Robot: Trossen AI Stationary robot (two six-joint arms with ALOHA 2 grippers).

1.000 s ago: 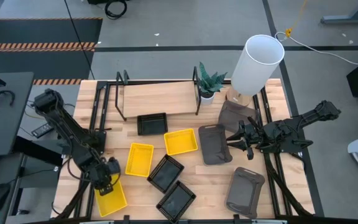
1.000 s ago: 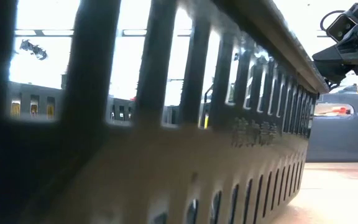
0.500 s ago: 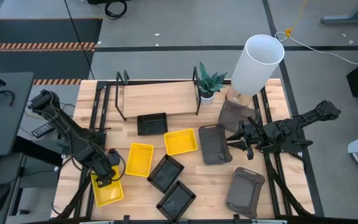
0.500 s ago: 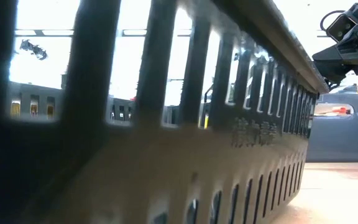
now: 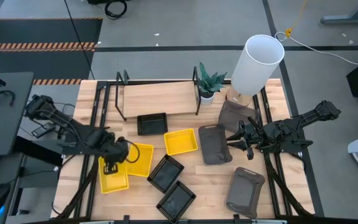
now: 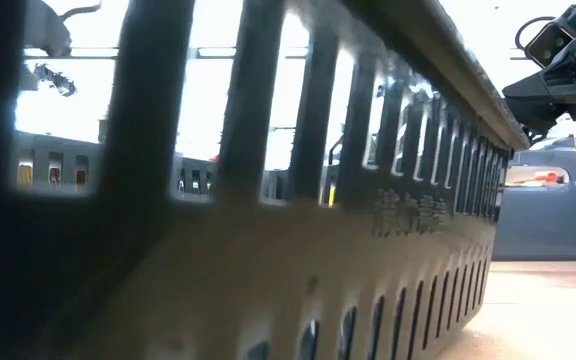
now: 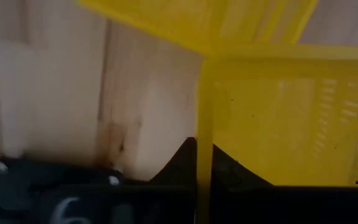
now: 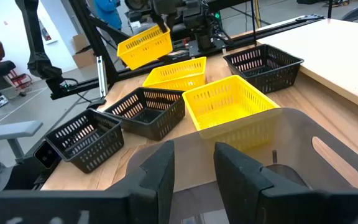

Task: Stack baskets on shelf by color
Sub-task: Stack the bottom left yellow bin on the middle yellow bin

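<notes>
Yellow basket aloft (left pincer)

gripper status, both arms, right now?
Left gripper: shut on the wall of a yellow basket, lifted off the table.
Right gripper: open, empty, over a dark grey basket.

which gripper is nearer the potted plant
Right. The right gripper hovers over the grey baskets, a short way from the potted plant. The left gripper, holding a yellow basket, is far across the table.
</notes>
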